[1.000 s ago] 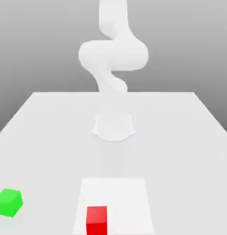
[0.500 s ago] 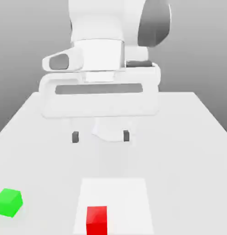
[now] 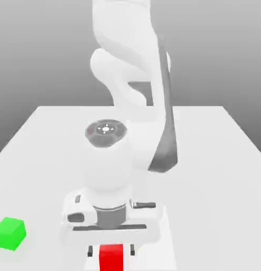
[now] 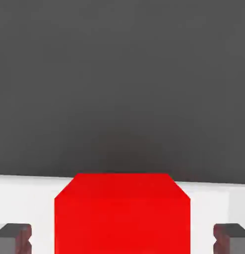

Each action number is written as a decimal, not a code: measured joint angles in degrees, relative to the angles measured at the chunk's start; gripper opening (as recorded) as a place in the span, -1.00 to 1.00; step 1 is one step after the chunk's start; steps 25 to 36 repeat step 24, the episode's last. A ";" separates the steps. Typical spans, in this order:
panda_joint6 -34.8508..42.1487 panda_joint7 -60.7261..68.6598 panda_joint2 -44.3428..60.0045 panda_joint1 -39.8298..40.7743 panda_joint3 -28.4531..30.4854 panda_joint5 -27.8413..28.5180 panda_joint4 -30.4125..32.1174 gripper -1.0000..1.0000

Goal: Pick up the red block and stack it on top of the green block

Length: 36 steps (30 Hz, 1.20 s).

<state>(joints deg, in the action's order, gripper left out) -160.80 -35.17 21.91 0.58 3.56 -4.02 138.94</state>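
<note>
The red block (image 3: 111, 258) sits at the near edge of the white table (image 3: 217, 159) — a cube with no long axis, one flat face squarely toward the exterior view. The gripper (image 3: 111, 250) straddles it, fingers (image 4: 14, 237) spread, clear of both sides. The green block (image 3: 10, 233) lies well apart toward the exterior view's left.
</note>
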 joint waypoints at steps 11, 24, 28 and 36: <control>8.74 -1.79 -9.18 2.78 4.16 0.79 0.64 -1.00; 6.64 0.25 -2.84 17.18 12.50 -8.09 -2.67 1.00; 6.64 0.25 -2.84 17.18 12.50 -8.09 -2.67 1.00; 6.64 0.25 -2.84 17.18 12.50 -8.09 -2.67 1.00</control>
